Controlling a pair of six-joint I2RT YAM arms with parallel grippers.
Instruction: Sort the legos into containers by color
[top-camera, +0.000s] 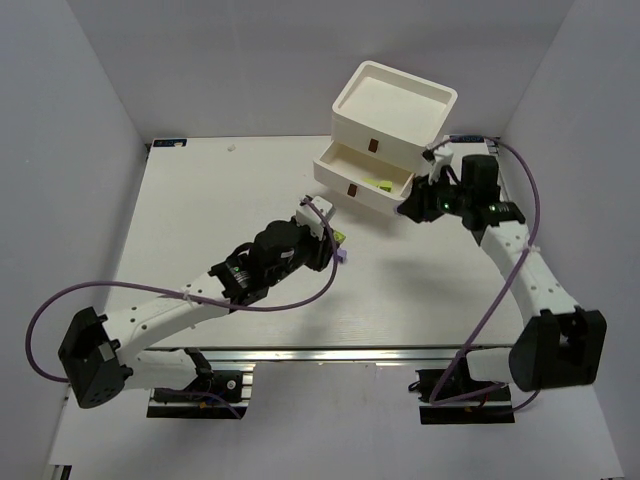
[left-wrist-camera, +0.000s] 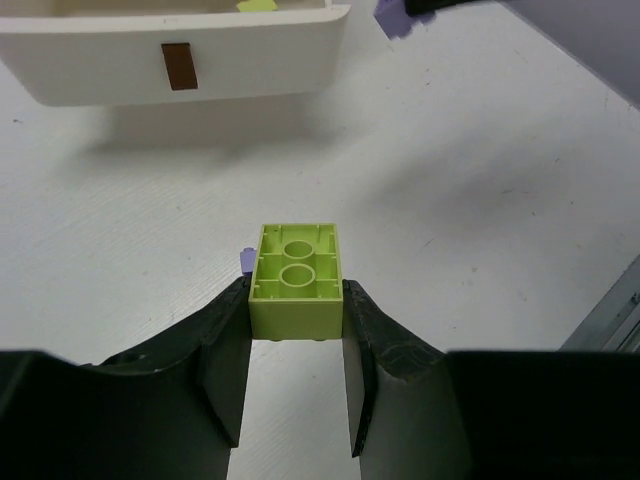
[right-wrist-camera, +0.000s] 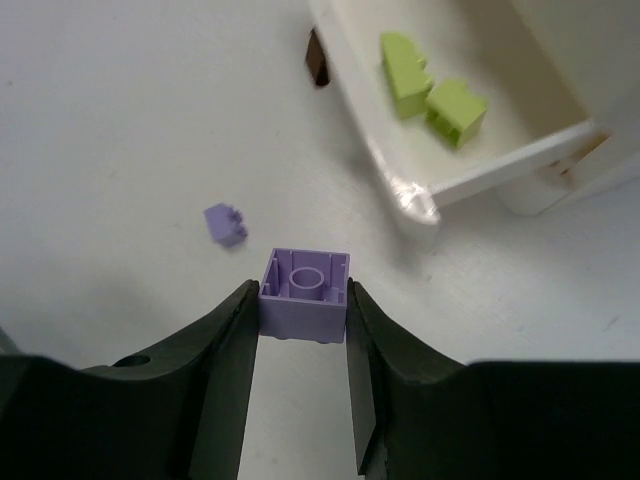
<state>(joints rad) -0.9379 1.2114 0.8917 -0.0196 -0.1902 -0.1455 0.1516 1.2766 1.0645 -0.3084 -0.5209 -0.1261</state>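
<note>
Purple might mix with lime; the right gripper pinches a purple brick near the table's far edge, just beside the open drawer holding lime bricks; the left gripper pinches a lime brick mid-table, which could slip.

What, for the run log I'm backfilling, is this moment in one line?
left pincer: holds lime brick | right pincer: holds purple brick | drawer: open, two lime bricks inside | table: one loose purple brick
</note>
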